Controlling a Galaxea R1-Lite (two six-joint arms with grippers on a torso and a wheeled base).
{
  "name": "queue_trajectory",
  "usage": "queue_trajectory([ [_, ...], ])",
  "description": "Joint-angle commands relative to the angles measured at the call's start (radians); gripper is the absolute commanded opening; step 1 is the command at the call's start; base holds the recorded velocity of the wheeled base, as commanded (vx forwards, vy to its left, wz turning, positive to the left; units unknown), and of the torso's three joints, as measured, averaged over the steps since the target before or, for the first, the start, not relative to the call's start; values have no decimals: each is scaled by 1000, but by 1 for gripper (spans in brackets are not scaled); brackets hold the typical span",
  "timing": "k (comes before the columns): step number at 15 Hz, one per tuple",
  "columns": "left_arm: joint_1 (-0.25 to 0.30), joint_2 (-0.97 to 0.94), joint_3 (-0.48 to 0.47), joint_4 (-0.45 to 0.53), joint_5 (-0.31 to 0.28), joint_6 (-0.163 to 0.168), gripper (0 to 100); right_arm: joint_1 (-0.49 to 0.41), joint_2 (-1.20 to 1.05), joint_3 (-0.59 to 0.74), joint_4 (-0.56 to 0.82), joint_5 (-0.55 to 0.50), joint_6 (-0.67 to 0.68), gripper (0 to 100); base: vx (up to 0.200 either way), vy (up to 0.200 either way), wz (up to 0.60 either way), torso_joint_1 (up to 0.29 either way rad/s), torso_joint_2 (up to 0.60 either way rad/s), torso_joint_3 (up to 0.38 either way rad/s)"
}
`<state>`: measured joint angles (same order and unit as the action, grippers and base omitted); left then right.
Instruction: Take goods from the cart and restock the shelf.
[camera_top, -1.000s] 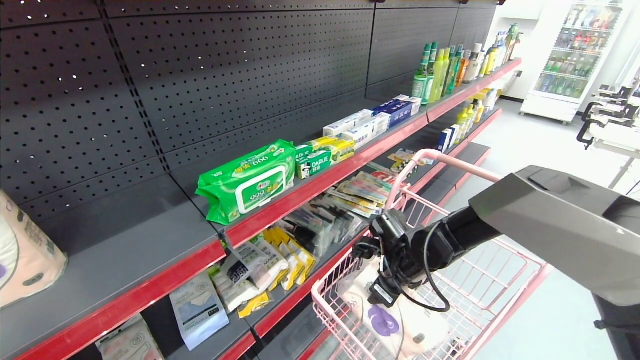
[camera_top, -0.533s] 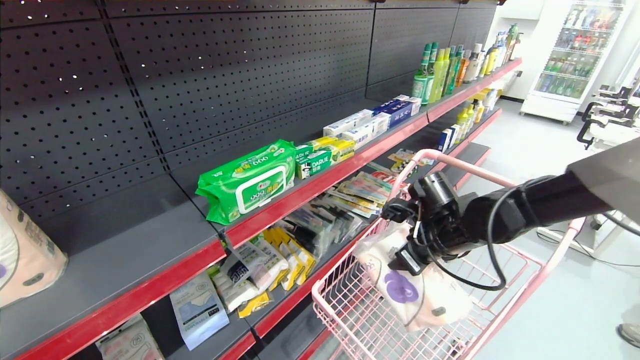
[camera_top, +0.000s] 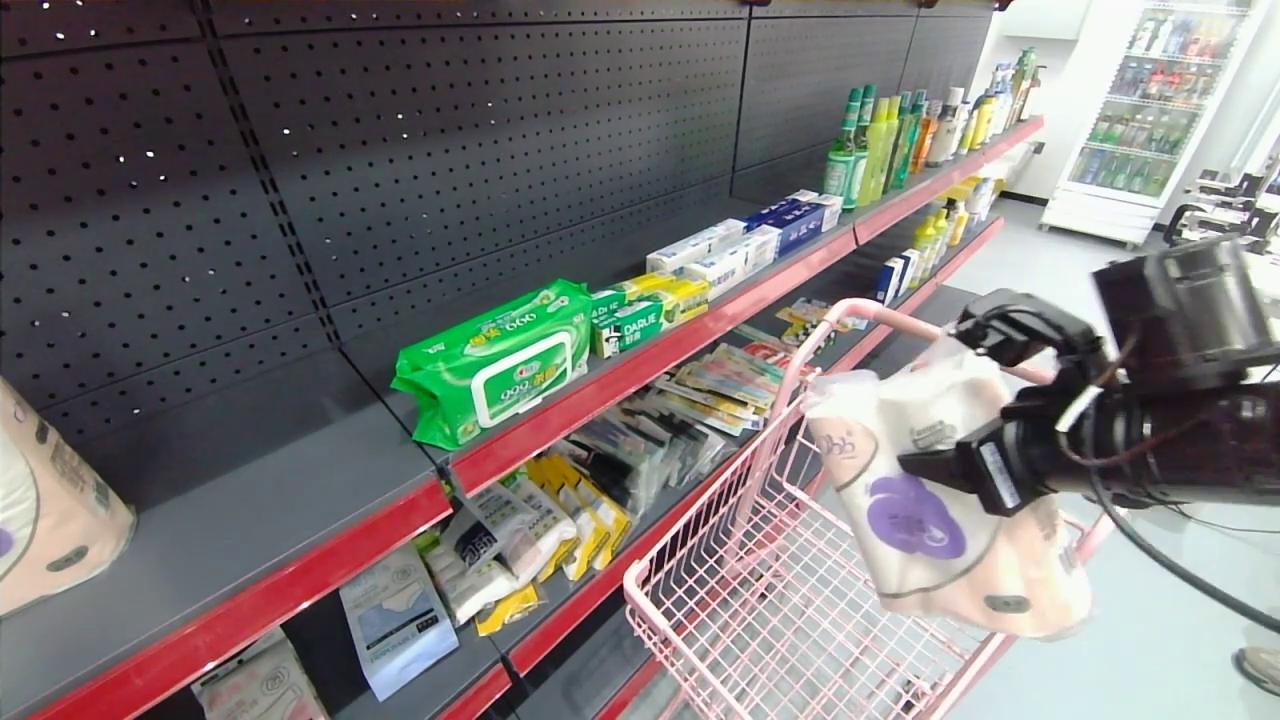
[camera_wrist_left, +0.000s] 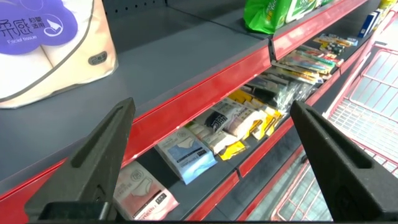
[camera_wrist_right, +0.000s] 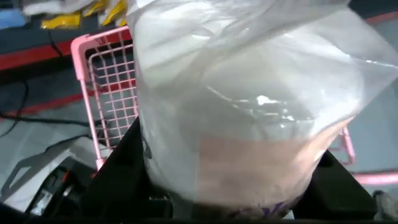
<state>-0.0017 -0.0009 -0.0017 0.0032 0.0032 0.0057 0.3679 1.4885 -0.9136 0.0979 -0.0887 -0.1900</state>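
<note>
This is a retail shop aisle. Long red-edged shelves (camera_top: 650, 365) on a black pegboard wall (camera_top: 450, 150) carry packaged wet wipes (camera_top: 495, 360), toothpaste boxes (camera_top: 640, 318) and bottles (camera_top: 875, 145). A pink wire shopping cart (camera_top: 720, 600) stands alongside, and a glass-door drinks cooler (camera_top: 1140, 130) stands beyond.

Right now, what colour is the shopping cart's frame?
Pink; the shopping cart shows best in the head view.

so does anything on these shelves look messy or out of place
Yes: on the lower shelf the packets lie jumbled and overlapping, and a blue and white pouch lies behind its red front edge. Nothing looks spilled or torn.
</note>
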Motion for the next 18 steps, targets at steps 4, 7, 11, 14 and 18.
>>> queue_trajectory([
  [4, 0, 1, 0, 0, 1, 0, 100, -109, -376, 124, -67, -92, 21, 0, 0, 0, 0, 0, 0, 0],
  [7, 0, 1, 0, 0, 1, 0, 100, -274, -464, 156, -148, -97, -17, 0, 0, 0, 0, 0, 0, 0],
  [11, 0, 1, 0, 0, 1, 0, 100, -359, -547, 162, -144, -100, -92, 0, 0, 0, 0, 0, 0, 0],
  [14, 0, 1, 0, 0, 1, 0, 100, -363, -583, 205, -144, -118, -111, 0, 0, 0, 0, 0, 0, 0],
  [18, 0, 1, 0, -2, 1, 0, 100, -362, -606, 257, -148, -114, -111, 0, 0, 0, 0, 0, 0, 0],
])
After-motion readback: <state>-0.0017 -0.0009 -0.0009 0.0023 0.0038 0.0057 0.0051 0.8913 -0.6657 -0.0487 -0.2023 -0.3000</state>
